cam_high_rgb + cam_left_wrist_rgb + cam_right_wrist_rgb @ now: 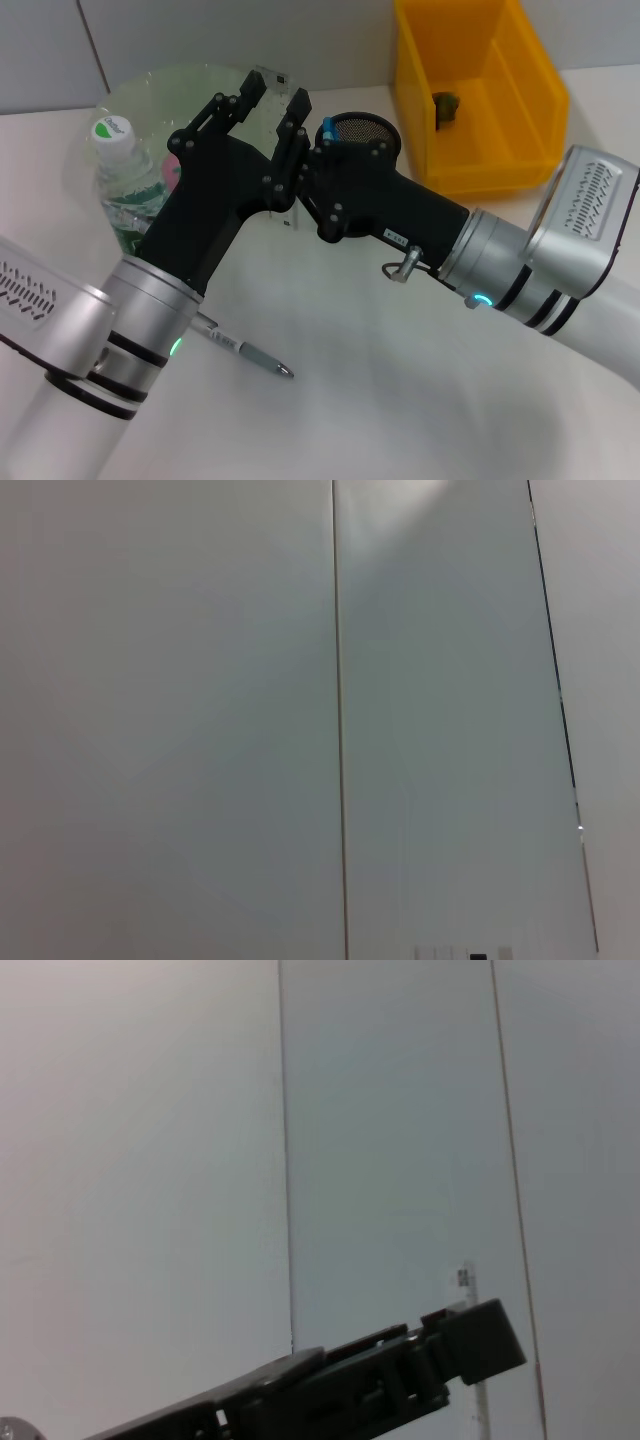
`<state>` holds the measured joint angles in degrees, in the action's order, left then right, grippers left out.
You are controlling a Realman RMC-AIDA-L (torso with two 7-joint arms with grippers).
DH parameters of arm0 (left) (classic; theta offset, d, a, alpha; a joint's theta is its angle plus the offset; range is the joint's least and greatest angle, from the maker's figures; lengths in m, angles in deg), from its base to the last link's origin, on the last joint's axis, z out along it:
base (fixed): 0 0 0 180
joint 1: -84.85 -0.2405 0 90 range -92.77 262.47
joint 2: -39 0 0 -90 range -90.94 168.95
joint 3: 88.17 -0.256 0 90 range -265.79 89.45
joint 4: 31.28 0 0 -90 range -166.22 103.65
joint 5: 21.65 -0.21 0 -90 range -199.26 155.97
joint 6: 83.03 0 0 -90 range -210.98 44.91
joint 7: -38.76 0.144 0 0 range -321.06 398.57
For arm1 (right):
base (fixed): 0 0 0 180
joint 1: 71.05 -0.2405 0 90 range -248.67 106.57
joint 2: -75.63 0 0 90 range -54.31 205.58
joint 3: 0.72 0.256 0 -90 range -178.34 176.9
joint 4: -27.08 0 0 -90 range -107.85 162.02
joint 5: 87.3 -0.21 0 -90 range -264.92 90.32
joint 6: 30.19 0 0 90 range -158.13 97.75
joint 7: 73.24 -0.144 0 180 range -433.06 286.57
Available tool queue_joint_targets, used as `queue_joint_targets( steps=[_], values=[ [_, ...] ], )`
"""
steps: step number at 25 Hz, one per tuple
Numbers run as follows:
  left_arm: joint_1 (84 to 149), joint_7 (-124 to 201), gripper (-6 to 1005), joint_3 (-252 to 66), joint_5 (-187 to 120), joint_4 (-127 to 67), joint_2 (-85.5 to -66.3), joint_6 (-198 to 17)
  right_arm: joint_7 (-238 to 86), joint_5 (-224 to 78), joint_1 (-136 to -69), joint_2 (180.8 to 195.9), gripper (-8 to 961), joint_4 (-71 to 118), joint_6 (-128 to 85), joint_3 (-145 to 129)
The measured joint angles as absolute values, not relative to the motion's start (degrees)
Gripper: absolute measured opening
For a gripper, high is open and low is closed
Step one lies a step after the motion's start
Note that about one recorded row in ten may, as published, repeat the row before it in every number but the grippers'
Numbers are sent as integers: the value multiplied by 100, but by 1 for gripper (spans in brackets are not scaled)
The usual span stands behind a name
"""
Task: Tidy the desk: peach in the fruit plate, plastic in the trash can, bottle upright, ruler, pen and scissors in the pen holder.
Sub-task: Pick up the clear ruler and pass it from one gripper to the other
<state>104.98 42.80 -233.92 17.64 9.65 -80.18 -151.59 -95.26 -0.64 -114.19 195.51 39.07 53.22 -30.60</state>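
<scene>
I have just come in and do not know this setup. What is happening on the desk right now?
Both arms are raised together over the desk. The left gripper is closed on a clear ruler held upright, and the right gripper meets it from the other side, near the mesh pen holder. A pen lies on the desk. The bottle stands by the fruit plate. The yellow bin holds a small dark item.

A smooth white matte tabletop [400, 380] fills the foreground under soft, even light with faint shadows, and behind it stands a pale grey panelled wall [200, 720] divided by thin dark vertical seams [338, 730].
</scene>
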Motion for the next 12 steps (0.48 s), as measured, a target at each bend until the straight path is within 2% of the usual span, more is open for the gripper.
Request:
queue_joint_targets(
  steps=[2,12],
  values=[
    [10495,4280,461,-23395,1764,965,-8017,-15159,-9517,-64,-11426,19551,54,3918,5322,-3060],
    [10479,4272,466,-23398,1754,967,-8016,-15162,-9519,-64,-11437,19551,8,3961,5315,-3059]
  ],
)
